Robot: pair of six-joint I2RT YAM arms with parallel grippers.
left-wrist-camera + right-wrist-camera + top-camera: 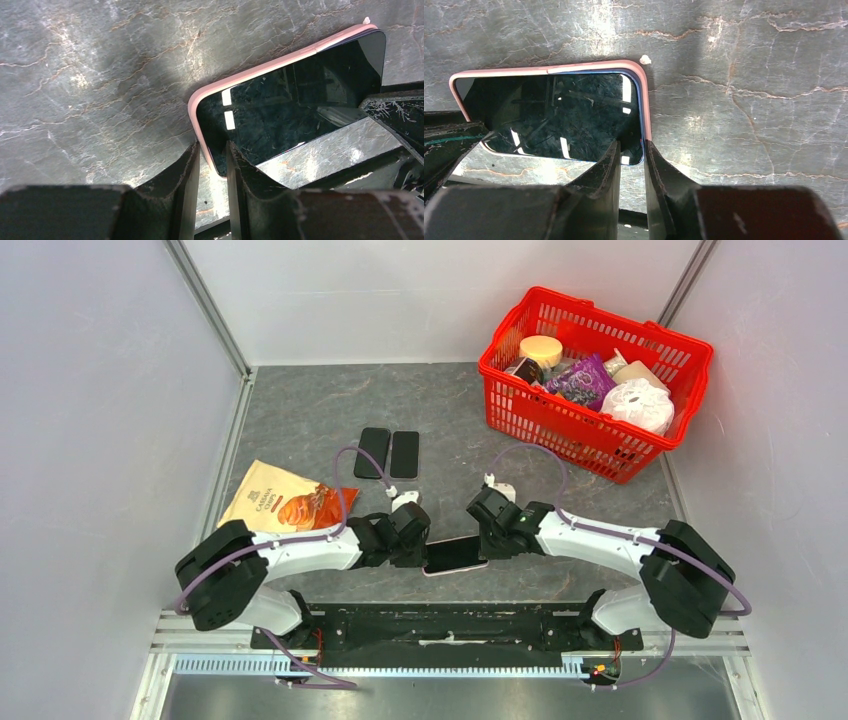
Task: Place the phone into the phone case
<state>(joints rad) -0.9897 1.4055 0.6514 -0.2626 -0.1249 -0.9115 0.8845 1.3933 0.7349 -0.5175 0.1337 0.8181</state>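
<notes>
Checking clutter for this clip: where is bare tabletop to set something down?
Bare: between the two dark slabs and the red basket; the far-left corner behind the snack bag. Crowded: near centre, around the pink-cased phone held in both jaws.

From above, phone (455, 556) shows only mid-body; both ends sit under my left claw (422, 545) and right claw (487, 540). Wrist views: near corners masked by fingers (175, 175); can't tell if I'm pinching. Goods in basket (560, 435) too small to name.

orange snack bag (280, 502), lettering too small to read
</notes>
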